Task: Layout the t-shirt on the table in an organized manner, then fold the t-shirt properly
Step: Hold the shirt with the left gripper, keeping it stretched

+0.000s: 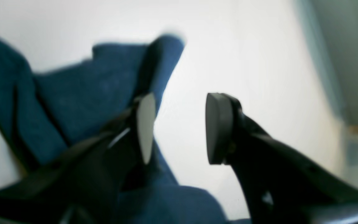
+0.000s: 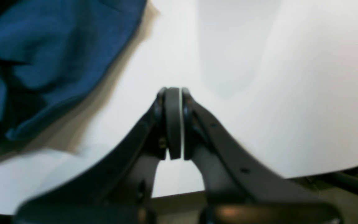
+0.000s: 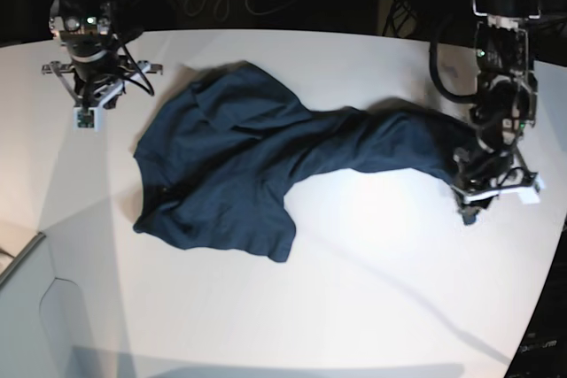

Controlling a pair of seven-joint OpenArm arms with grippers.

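The t-shirt (image 3: 266,165) lies crumpled across the middle of the white desk (image 3: 354,298), its bulk bunched toward the side where the right arm stands and one long stretch of dark blue cloth pulled out toward the left arm. That stretched end reaches right up to the left gripper (image 3: 472,185), which sits low at the desk near its edge. From that arm's own camera, its fingers (image 1: 218,127) are spread apart with bare white desk showing in the gap between them; the cloth (image 1: 89,102) lies against the outer side of one finger and under it, and nothing is pinched between the two. The view is blurred, so whether the cloth touches the pad I cannot tell.

The right gripper (image 2: 174,123) is over bare desk near the far corner, its fingers pressed flat together on nothing. A rumpled edge of the shirt (image 2: 51,56) lies beside it, apart from the fingers.
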